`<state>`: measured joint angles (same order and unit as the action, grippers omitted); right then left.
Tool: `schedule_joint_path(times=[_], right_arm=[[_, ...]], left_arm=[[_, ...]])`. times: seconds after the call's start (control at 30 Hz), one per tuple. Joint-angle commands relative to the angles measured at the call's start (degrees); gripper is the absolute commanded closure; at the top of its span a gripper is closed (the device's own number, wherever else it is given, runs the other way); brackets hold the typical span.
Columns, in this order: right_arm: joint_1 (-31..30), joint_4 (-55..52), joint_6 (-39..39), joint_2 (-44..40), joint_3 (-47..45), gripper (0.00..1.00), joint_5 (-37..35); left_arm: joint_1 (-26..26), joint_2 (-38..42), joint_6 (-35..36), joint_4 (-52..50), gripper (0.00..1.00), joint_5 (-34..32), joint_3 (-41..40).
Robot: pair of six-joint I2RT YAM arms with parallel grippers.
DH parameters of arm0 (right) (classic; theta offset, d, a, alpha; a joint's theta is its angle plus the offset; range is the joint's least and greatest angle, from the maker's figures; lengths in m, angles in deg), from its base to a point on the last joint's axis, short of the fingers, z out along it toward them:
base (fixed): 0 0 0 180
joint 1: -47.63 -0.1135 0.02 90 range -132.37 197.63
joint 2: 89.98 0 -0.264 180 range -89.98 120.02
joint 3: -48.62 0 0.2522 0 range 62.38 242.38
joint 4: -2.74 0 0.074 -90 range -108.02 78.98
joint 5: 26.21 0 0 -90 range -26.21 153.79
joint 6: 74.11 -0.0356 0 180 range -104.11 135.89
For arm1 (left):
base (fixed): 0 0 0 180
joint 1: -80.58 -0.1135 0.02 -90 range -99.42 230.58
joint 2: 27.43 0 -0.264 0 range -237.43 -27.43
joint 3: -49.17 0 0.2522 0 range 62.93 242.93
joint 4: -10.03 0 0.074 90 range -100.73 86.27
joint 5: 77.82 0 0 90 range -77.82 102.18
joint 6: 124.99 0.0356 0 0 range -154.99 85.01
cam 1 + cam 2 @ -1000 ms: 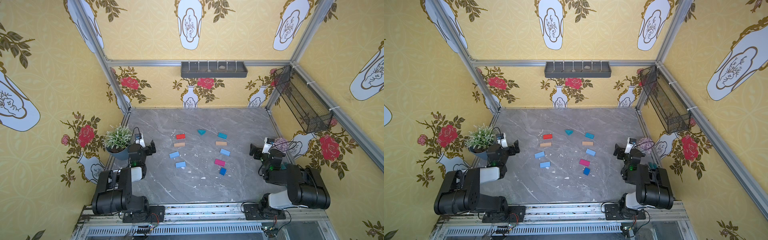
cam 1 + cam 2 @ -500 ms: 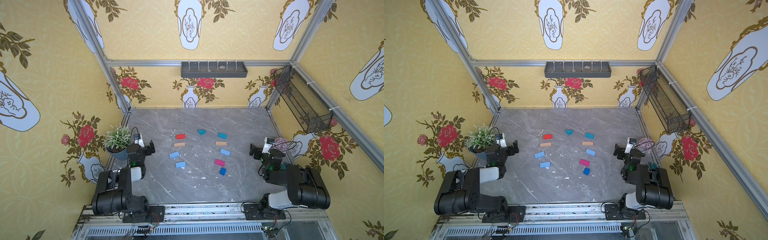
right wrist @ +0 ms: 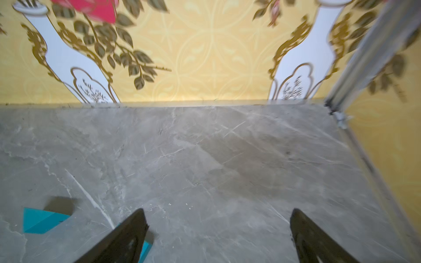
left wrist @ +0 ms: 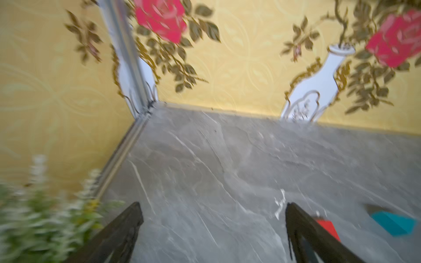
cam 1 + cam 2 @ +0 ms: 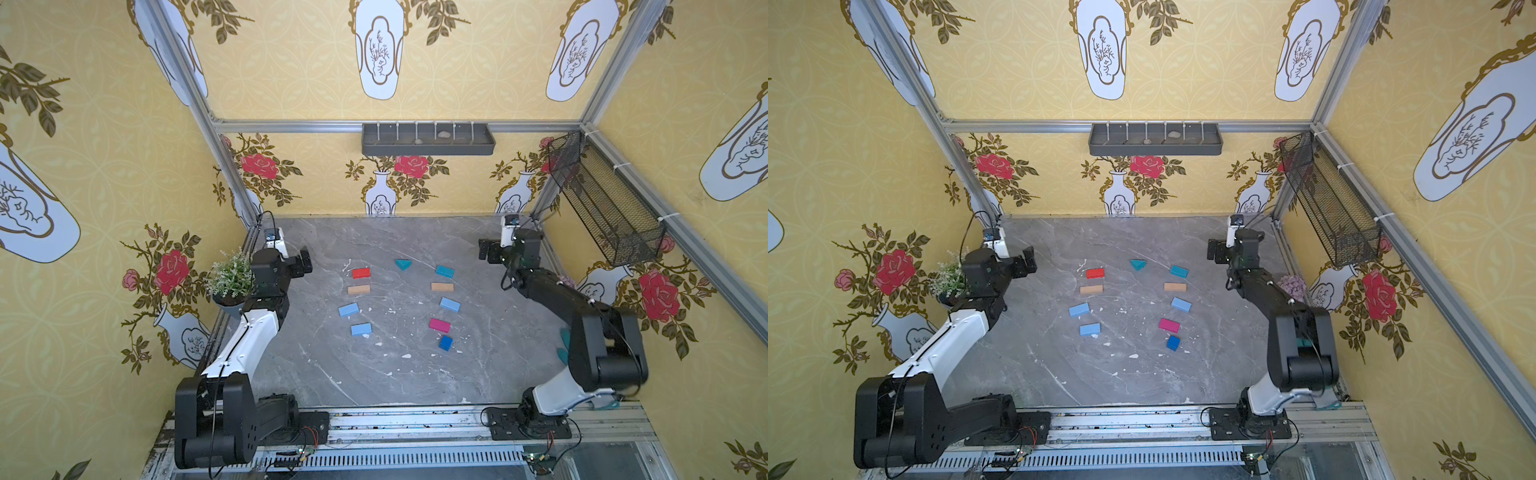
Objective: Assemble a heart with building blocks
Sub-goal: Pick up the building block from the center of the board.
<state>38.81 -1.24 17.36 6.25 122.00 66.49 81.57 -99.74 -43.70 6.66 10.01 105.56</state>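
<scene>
Ten blocks: all lay flat in the middle of the grey tabletop [image 5: 374, 382], and none of them touched another.
Left row, far to near: the red block [image 5: 361, 273], the left tan block [image 5: 358, 289], the far light blue block [image 5: 348, 309], and the near light blue block [image 5: 361, 329].
Right row, far to near: the teal block [image 5: 444, 271], the right tan block [image 5: 442, 286], the right light blue block [image 5: 450, 304], the pink block [image 5: 439, 325], and the dark blue cube [image 5: 445, 342].
Far end: the teal triangle [image 5: 402, 264] sat between the two rows, a little past the red block and the teal block.
Near end: a wide gap lay between the near light blue block and the dark blue cube.
Left end effector [image 5: 306, 261]: it hung near the red block but did not touch it. Its fingers were spread wide apart with nothing in them.
Right end effector [image 5: 484, 251]: it hung well to the side of the teal block. Its fingers were spread wide apart too, with nothing in them.
Left wrist view: it was blurry. The red block peeked out from behind one finger.
Right wrist view: the teal triangle showed beside one finger.
Plant [image 5: 230, 276]: it stood at the left edge, just beside the left arm.
White specks: they were dotted on the tabletop near the blocks.
Back wall: a grey tray [image 5: 428, 141] hung there.
Right wall: a wire basket [image 5: 602, 199] hung there.
</scene>
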Motion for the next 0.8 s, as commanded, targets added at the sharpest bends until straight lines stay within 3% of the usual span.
schedule_joint_path(times=[0.0,0.2,0.3,0.5,0.77], right_arm=[[-5.3,-19.7,5.0,9.7,12.0,0.02,2.8],[-10.7,-30.0,7.8,26.2,32.6,0.02,-1.2],[-12.2,-33.9,9.7,32.1,39.0,0.02,-3.3],[-14.3,-33.8,12.3,35.1,42.1,0.03,0.7],[-17.2,-35.9,13.2,37.5,45.4,0.02,3.9]], left_arm=[[2.4,-1.3,-2.3,-13.4,0.01,1.8,0.3],[6.2,0.2,-2.9,-19.7,0.00,0.8,-0.1],[6.4,-0.1,-2.7,-22.3,0.06,0.9,0.9],[6.9,-1.0,-2.4,-24.5,0.14,0.9,2.0],[7.2,-3.0,-2.1,-24.8,0.15,0.5,2.8]])
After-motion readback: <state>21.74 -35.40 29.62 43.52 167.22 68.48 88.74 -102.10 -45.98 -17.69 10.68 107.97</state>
